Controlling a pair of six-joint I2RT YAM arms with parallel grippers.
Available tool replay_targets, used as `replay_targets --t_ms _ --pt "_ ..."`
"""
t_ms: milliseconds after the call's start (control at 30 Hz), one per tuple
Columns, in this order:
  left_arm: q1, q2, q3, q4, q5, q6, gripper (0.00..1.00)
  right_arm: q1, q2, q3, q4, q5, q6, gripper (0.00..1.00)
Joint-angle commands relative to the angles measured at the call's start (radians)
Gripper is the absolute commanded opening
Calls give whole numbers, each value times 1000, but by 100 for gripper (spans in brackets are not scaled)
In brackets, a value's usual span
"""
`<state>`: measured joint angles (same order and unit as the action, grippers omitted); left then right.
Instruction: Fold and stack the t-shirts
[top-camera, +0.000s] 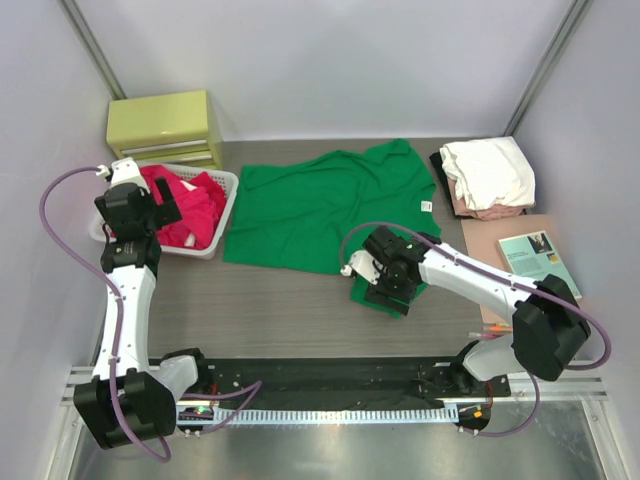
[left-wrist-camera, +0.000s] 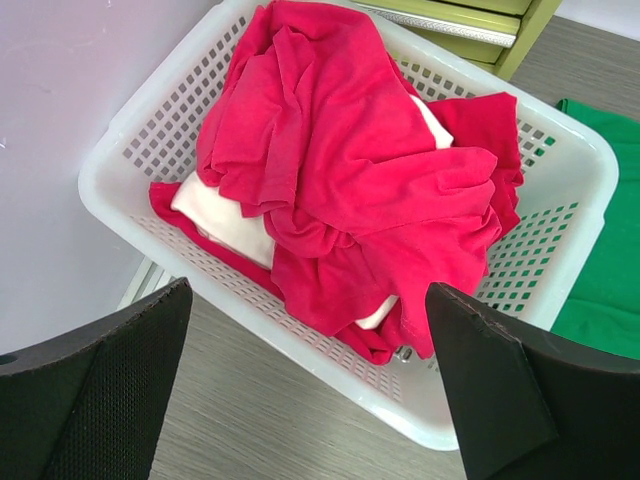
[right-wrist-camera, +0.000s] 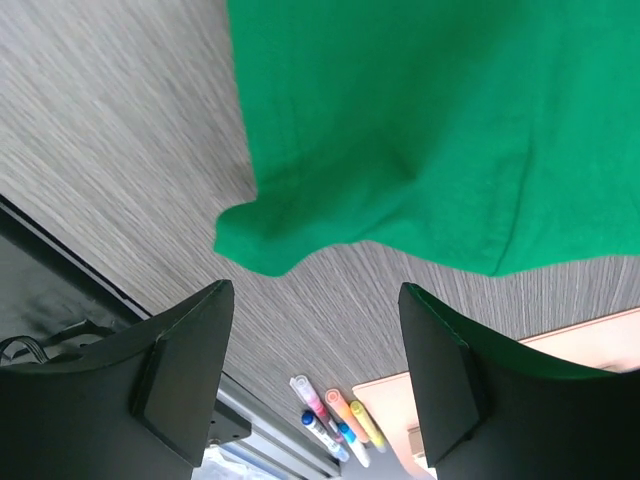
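Here the right tool (right-wrist-camera: 315, 310) — jaws apart — hovers over green t-shirt (right-wrist-camera: 430, 130).

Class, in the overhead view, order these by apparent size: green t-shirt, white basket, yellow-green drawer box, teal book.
Largest to smallest:
1. green t-shirt
2. white basket
3. yellow-green drawer box, somewhat smaller than the basket
4. teal book
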<state>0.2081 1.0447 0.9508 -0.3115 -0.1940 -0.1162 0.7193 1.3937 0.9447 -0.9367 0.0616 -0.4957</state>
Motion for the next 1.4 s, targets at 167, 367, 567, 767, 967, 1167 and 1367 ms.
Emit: replay_targets --t_ms 167,367,567,767,967,1167,1367 --pt "4 -5 3 40 13 12 100 74 8 -6 -80 75 -40 73" --pt "5 20 14 43 13 12 100 77 112 22 -99 40 -53 74" --pt "4 12 14 41 4 23 100 138 208 60 -131 7 -66 74" --pt "5 3 -7 49 14 32 100 147 229 86 -102 -23 -47 1" --pt "4 11 -1 48 30 35 100 152 185 60 -132 -11 -40 1" --pt "4 31 0 55 44 29 100 152 88 71 -249 -6 -43 22" --pt "5 37 -1 58 51 32 100 173 82 95 -223 -12 -24 64"
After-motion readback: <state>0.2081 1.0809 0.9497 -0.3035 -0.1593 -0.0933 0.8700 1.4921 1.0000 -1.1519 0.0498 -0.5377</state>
